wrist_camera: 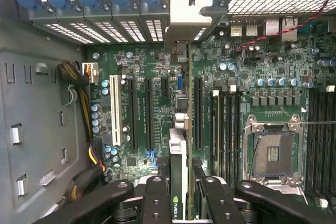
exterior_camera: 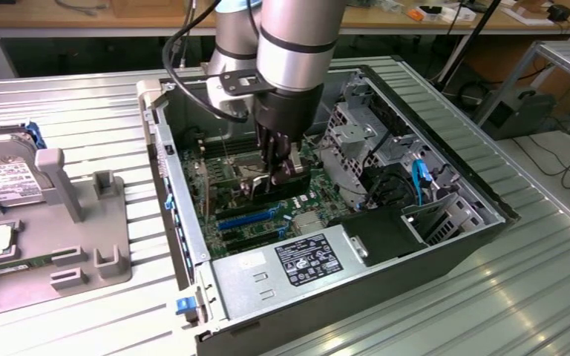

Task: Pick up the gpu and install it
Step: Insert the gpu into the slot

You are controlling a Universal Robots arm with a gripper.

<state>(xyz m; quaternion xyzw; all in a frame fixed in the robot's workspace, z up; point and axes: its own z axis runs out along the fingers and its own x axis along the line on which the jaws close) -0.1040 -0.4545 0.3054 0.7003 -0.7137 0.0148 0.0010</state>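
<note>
Gripper [wrist_camera: 180, 195] fingers are closed on the gpu [wrist_camera: 178, 145], holding the card edge-on between the two pads down inside the open case [exterior_camera: 191, 222]. In the wrist view the card runs away from the fingers as a thin vertical strip, with its silver bracket [wrist_camera: 186, 17] at the far end, up against the row of rear slot covers [wrist_camera: 100, 30]. In the exterior view the arm [exterior_camera: 285, 52] reaches straight down into the case, over the motherboard [wrist_camera: 252, 61], beside the empty CPU socket [wrist_camera: 273, 153].

Pickup looks done; the step in hand is seating the card. It stands upright over the board, lined up along the long black slots [wrist_camera: 148, 111], with several slots to its left and one just to its right in the wrist view. Whether its lower edge has already entered a slot, or merely hovers above one, I cannot tell, since the card hides its own connector.

As a judgement, the next move calls for a straight downward press with the card kept square to the board, the bracket meeting its rear opening as the connector goes home.
</note>
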